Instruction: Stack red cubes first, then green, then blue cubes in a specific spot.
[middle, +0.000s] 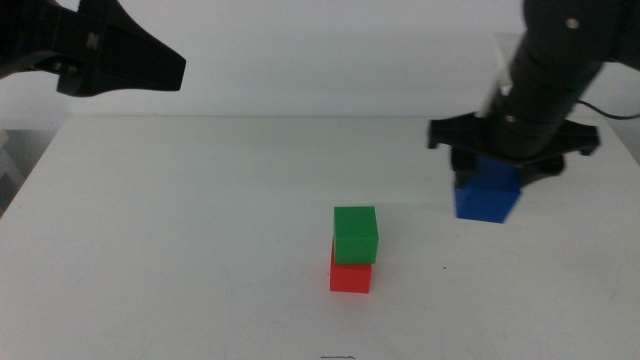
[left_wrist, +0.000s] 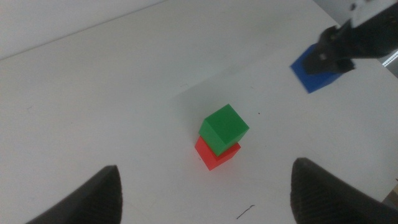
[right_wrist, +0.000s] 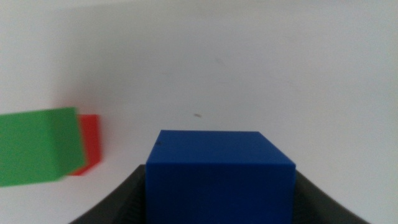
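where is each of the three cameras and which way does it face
Middle view: above the table's near side, facing forward and down at the green cube on the red cube; the left gripper and right gripper show.
Left wrist view: raised high, looking down on the stack; its open jaws show.
Right wrist view: low by the blue cube, which sits between its jaws, facing the stack.
All three views share the three cubes.

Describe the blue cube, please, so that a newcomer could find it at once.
On the white table, look right of the two-cube stack, green cube on red cube. There the right gripper straddles the blue cube. It stands apart from the stack, the only blue thing there.
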